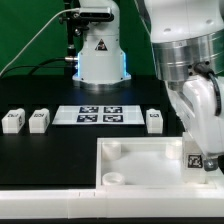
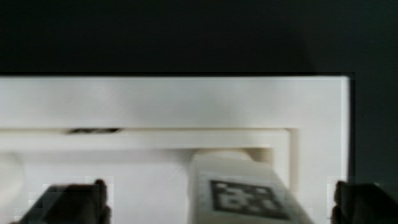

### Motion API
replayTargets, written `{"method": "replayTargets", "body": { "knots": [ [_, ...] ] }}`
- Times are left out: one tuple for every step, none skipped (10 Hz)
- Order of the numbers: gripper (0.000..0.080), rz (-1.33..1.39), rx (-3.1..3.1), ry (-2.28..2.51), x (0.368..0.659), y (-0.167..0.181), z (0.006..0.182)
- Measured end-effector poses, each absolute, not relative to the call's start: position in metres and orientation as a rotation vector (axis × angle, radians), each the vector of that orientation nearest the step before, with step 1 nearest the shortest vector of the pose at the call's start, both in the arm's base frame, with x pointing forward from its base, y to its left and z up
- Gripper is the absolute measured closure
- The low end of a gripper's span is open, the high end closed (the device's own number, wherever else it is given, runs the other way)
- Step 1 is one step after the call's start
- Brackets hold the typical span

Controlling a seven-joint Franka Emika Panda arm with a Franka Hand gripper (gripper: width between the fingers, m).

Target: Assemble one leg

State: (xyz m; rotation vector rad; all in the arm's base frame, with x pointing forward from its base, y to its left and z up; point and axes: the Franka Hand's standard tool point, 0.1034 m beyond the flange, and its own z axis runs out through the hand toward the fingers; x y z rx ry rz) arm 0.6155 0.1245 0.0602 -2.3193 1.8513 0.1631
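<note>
White legs are sitting in a row on the black table [image 1: 60, 145] as I am scanning from the exterior view's left: two spare legs [image 1: 12, 121] [image 1: 39, 120] side by side, then the marker board [image 1: 98, 115] lying flat, then a third spare leg [image 1: 155, 121] just past it. Nearer the camera, the tabletop [image 1: 140, 165] is lying with its raised rim up and round sockets showing in its corners. At the exterior view's right I am seeing the gripper [image 1: 196, 160] hanging down over the tabletop's right edge, with the leg [image 1: 195, 162] at its tip, tag facing out. On the wrist view the leg [image 2: 237, 190] is leaning tilted between the two dark fingertips [image 2: 75, 200], inside the tabletop [image 2: 178, 100] recess near a corner. Both fingers are standing clear of the leg with gaps either side, so I am reading the gripper [image 2: 222, 205] as released, not clamped.
</note>
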Motion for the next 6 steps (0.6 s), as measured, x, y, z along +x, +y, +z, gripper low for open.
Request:
{"method": "replayTargets", "body": {
  "knots": [
    [0.0152, 0.170, -2.432, 1.691, 0.614, 0.126, 0.066],
    [0.0152, 0.164, -2.542, 1.516, 0.611, 0.130, 0.081],
    [0.0151, 0.150, -2.666, 1.276, 0.610, 0.133, 0.094],
    [0.0151, 0.148, -2.721, 1.141, 0.610, 0.135, 0.102],
    [0.0151, 0.150, -2.711, 1.162, 0.610, 0.135, 0.100],
    [0.0151, 0.153, -2.712, 1.162, 0.610, 0.135, 0.099]
  ]
}}
